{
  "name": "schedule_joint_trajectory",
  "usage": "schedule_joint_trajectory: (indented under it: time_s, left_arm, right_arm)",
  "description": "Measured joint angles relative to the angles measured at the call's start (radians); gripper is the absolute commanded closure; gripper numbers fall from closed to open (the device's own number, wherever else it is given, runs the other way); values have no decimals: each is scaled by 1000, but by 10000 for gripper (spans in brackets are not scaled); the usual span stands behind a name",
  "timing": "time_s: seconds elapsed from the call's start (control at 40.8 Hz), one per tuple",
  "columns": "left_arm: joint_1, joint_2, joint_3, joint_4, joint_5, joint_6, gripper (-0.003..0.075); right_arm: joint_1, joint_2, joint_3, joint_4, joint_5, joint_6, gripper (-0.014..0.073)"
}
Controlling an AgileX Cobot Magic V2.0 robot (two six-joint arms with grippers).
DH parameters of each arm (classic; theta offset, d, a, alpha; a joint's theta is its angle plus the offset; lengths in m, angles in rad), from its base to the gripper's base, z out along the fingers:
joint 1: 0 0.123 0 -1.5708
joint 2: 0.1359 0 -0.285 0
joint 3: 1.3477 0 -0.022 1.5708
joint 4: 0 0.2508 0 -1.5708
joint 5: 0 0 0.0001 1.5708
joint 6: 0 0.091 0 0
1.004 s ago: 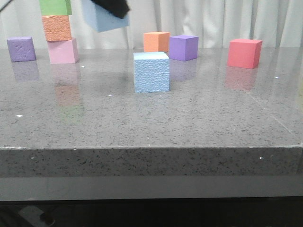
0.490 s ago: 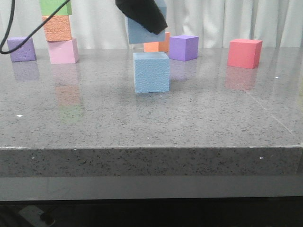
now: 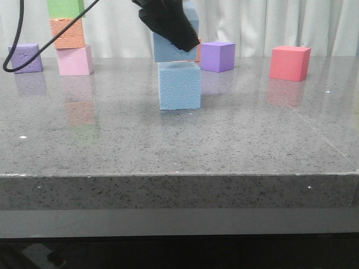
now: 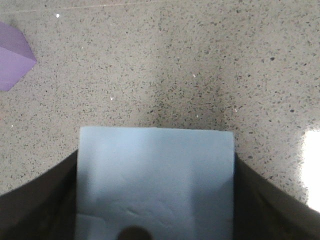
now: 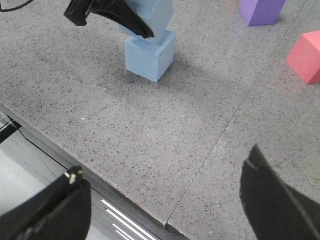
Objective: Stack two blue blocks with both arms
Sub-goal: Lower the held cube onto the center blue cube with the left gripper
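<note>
Two blue blocks (image 3: 179, 85) meet; left fingers (image 4: 45, 205) clamp the upper, seemingly touching; right fingers (image 5: 270, 200) spread, empty.

No lettering, label, brand, number or sign can be read on anything in these views.

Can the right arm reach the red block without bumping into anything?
Probably yes. The right gripper is open and holds nothing, and the red block stands alone on bare table, away from the left gripper and the blue blocks.
</note>
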Motion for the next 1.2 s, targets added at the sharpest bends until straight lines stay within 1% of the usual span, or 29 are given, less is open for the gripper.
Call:
schedule_joint_trajectory:
  time_s: [0.367, 0.637, 0.71, 0.955, 1.029, 1.2]
  left_arm:
    - [0, 0, 0, -21, 10, 10, 331]
    - [0, 0, 0, -44, 12, 53, 325]
    - [0, 0, 0, -44, 12, 55, 303]
    - [0, 0, 0, -44, 12, 60, 193]
    - [0, 0, 0, -42, 10, 60, 181]
    - [0, 0, 0, -36, 4, 61, 181]
  right_arm:
    - [0, 0, 0, 0, 0, 0, -19]
    - [0, 0, 0, 0, 0, 0, -19]
    - [0, 0, 0, 0, 0, 0, -19]
    - [0, 0, 0, 0, 0, 0, -19]
    - [0, 0, 0, 0, 0, 0, -19]
    - [0, 0, 0, 0, 0, 0, -19]
